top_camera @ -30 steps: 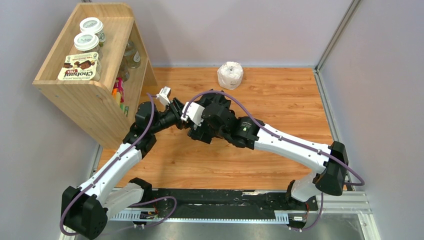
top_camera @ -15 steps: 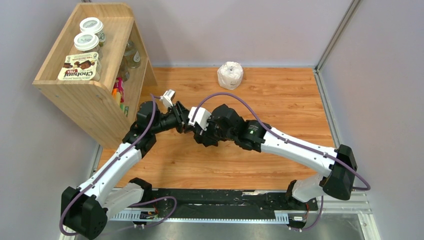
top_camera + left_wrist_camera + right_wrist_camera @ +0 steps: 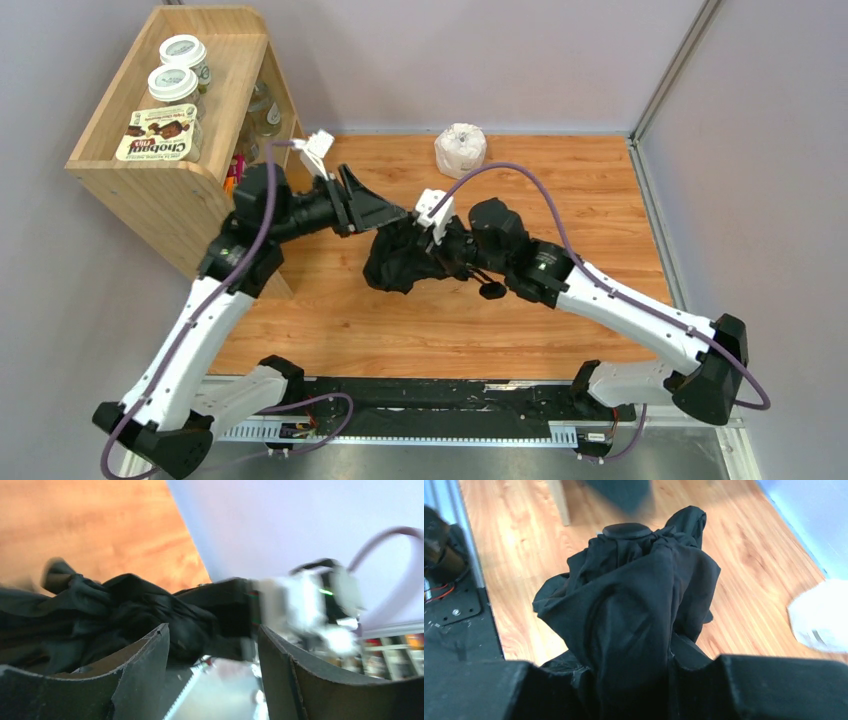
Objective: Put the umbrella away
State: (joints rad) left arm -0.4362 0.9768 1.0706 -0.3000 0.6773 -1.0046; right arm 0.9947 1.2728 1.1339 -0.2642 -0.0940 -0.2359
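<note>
From the overhead camera, the wooden shelf (image 3: 150,190) stands at the table's (image 3: 560,190) far-left corner. On its top sit two white-lidded cups (image 3: 183,50) and a Chobani box (image 3: 158,135). Jars (image 3: 265,110) and bright packets (image 3: 237,175) show on the levels below, partly hidden. A white roll (image 3: 461,149) rests by the far edge.

My left arm (image 3: 215,300) reaches forward past the shelf, and the left jaws are spread wide, gripping nothing. My right arm (image 3: 620,310) stretches in from the near-right corner. The right jaws are buried in the umbrella (image 3: 400,258), a bunched black mass over the middle of the table. Its handle knob (image 3: 492,291) pokes out beside the right wrist. I cannot tell whether the fabric touches the wood.

On the left wrist camera the jaws gape, with the umbrella (image 3: 100,620) just beyond them on the left. The right arm's head behind it is blurred.

On the right wrist camera the jaws are clamped on the umbrella (image 3: 639,605). The fabric fills the gap, with a rounded cap (image 3: 626,530) at its far end. The roll (image 3: 819,620) is cut off at the right.
</note>
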